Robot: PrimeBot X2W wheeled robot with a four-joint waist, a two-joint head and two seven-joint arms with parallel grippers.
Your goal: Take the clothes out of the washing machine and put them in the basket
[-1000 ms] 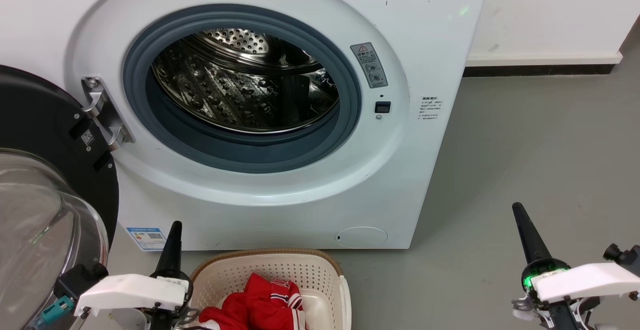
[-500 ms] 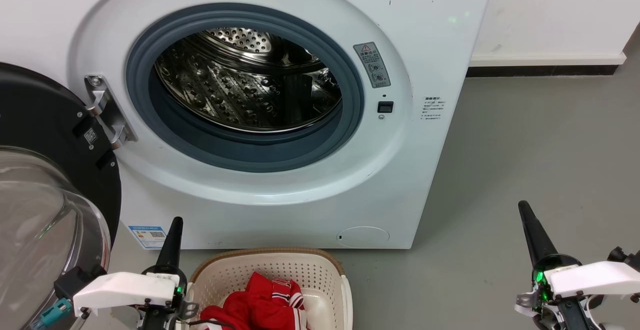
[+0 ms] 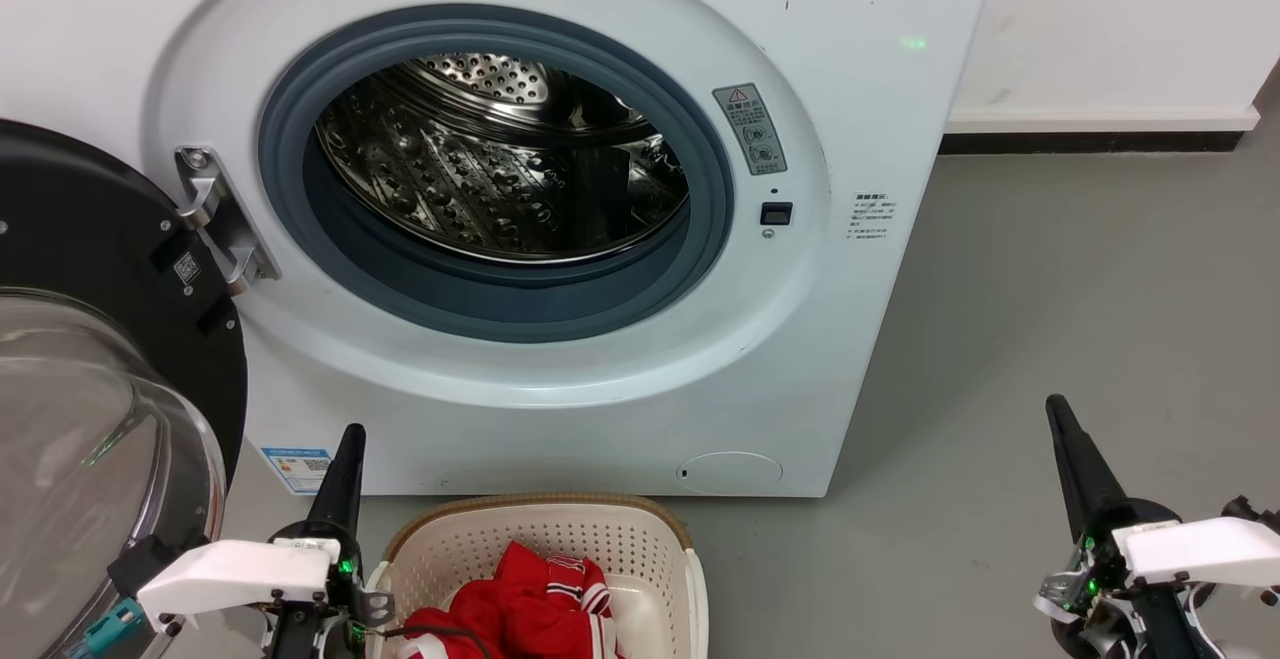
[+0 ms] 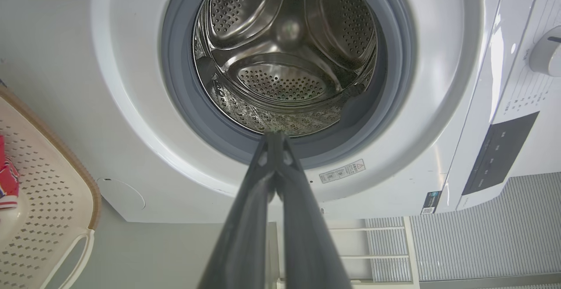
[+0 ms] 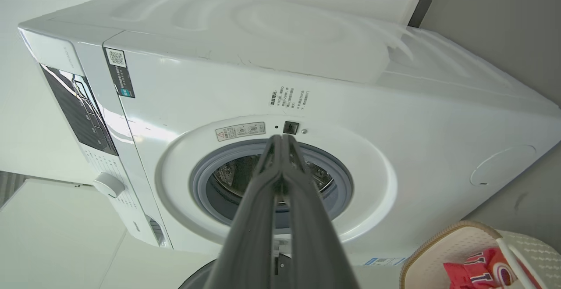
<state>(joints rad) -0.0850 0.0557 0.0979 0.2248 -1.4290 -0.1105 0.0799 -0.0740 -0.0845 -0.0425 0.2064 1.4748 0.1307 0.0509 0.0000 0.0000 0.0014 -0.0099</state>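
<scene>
Down on the grey floor (image 3: 1050,279), right at the foot of the washing machine (image 3: 560,429), the basket (image 3: 545,537) sits just below the porthole, close against the white cabinet. Inside it lie the clothes (image 3: 535,604), a bunched red heap with white stripes, resting against the perforated cream wall. Above, the grey-rimmed opening shows the steel drum (image 3: 500,179), its dimpled, perforated wall shining. The black-framed glass door (image 3: 100,359) hangs swung wide to the left on its metal hinge (image 3: 222,229). The left gripper (image 3: 349,442) hangs just beside the basket's left rim, in front of the machine's lower panel. Its 2 long dark fingers are pressed together at the tips and point toward the porthole. The right gripper (image 3: 1060,421) is well apart from the basket, over open floor to the right of the machine. Its 2 fingers are likewise closed on each other, tips meeting, and aimed at the machine's front.
</scene>
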